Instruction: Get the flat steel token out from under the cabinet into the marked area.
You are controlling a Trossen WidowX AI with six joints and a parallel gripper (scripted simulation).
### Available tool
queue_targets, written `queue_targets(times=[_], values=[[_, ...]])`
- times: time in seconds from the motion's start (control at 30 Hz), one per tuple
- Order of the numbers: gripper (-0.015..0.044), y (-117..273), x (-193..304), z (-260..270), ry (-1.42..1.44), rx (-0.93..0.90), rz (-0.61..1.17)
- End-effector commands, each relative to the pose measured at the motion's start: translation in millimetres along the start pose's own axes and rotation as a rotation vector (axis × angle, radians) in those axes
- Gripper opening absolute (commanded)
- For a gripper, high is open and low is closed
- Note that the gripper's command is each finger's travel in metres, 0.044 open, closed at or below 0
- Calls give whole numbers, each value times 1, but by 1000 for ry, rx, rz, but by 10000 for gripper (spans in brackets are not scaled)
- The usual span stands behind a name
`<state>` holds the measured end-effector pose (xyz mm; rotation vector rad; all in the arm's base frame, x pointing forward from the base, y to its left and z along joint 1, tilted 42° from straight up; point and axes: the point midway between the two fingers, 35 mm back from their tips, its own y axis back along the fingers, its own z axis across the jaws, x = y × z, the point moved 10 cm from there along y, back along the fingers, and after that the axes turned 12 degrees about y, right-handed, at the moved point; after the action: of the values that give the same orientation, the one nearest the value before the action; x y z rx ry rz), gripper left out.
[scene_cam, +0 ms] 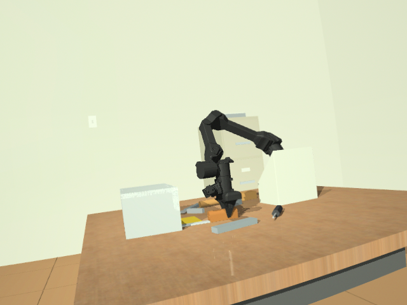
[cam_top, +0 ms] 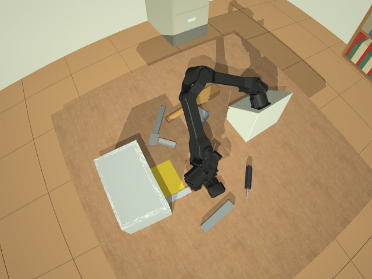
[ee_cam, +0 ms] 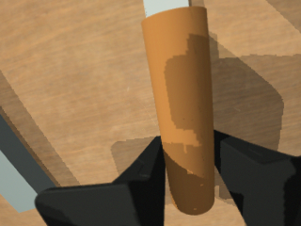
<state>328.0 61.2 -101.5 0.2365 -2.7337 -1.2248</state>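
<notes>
Hand [cam_top: 214, 192] [scene_cam: 229, 215] [ee_cam: 183, 137] was clamped on orange handle [scene_cam: 213, 215] [ee_cam: 185, 94] of flat-bladed tool, centre of top view. Pale blade [cam_top: 180, 195] [scene_cam: 200, 223] [ee_cam: 166, 7] ran left toward cabinet [cam_top: 133, 186] [scene_cam: 151, 210], along lower edge of yellow area [cam_top: 170, 176] [scene_cam: 190, 220]. Token not visible; presumably under cabinet, lower left. Step judged: raking with blade. Next move called for low, level blade, direction set by token's position. No legible brands, labels or writing.
</notes>
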Motion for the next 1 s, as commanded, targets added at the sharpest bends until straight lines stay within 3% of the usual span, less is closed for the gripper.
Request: queue_targets(times=[0.0,0.97], values=[[0,-1,7,2,-2,-1,6],[0,-1,41,10,0,-1,7]])
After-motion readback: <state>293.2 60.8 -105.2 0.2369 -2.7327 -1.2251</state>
